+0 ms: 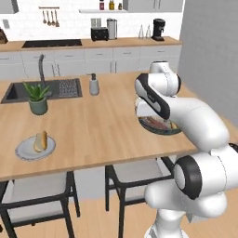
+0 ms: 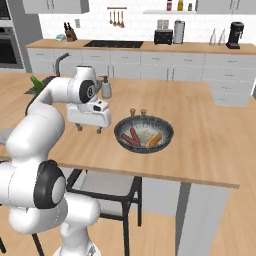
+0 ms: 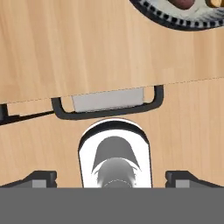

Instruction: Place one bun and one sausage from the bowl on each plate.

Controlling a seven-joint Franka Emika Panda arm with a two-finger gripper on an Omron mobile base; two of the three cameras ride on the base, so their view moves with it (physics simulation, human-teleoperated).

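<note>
so the white arm's two-finger gripper (image 2: pixel 88 129) is spread wide and holding nothing, hovering over bare wooden counter with the wide dark speckled bowl (image 2: pixel 167 131) just beside it, still carrying two reddish sausages (image 2: pixel 131 138) and an orange-brown bun (image 2: pixel 155 139). Farther off past the hand, the pale grey-white rimmed plate (image 1: pixel 24 153) has its bun but no sausage yet, so I'd say more than half is left

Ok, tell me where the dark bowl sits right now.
In the right base view the dark bowl sits on the wooden counter near its front edge, just right of the open gripper.
</note>
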